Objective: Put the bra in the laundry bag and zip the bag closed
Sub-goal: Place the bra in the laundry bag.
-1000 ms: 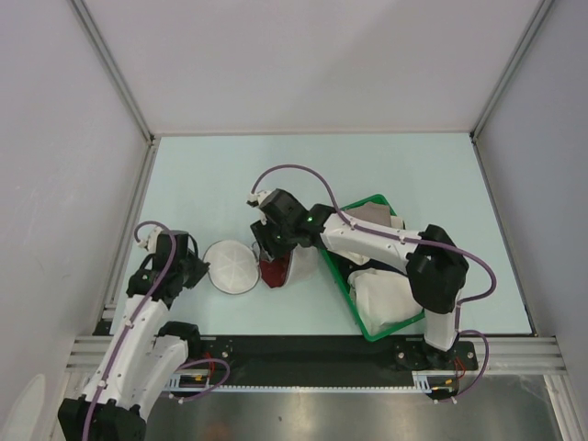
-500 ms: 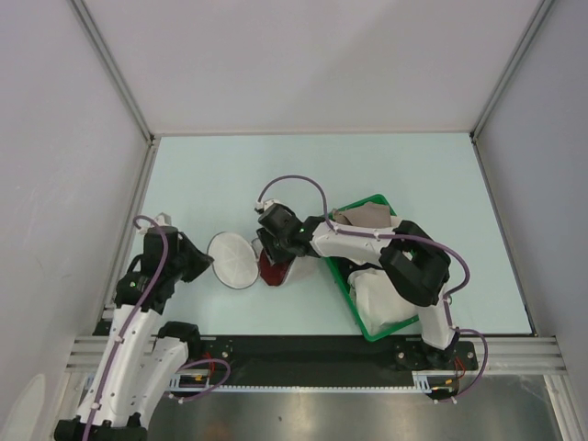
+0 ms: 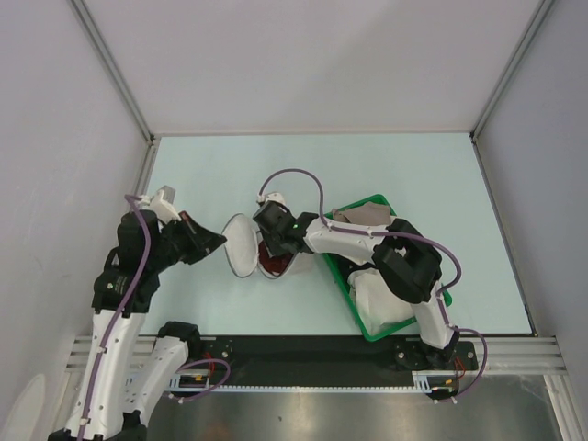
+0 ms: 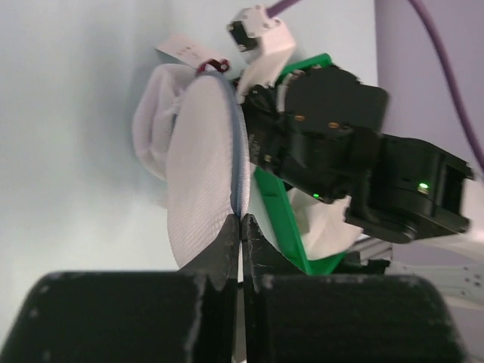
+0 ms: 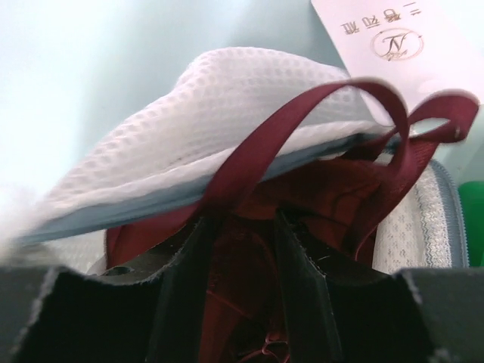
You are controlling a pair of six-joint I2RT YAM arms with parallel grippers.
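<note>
The white mesh laundry bag [image 3: 241,246] lies left of the green basket. My left gripper [image 3: 213,243] is shut on the dark zipper rim of its upper half and holds that half up on edge. In the left wrist view the gripper [image 4: 241,219] pinches the rim of the mesh dome [image 4: 198,174]. The maroon bra [image 3: 274,264] lies in the lower half. My right gripper [image 3: 276,250] reaches down onto it. In the right wrist view the gripper [image 5: 243,227] has bra fabric [image 5: 318,189] bunched between its fingers. A strap [image 5: 266,144] loops over the mesh half [image 5: 227,91]. The white tag [image 5: 393,38] sticks out.
A green plastic basket [image 3: 342,276] with white and beige garments [image 3: 381,294] stands right of the bag, under the right arm; it also shows in the left wrist view [image 4: 281,219]. Grey walls enclose the pale table [image 3: 322,175] on three sides.
My left gripper has lifted the bag's upper half from flat on the table to standing on edge, swinging it right toward the bra. My right gripper has stayed on the bra.
</note>
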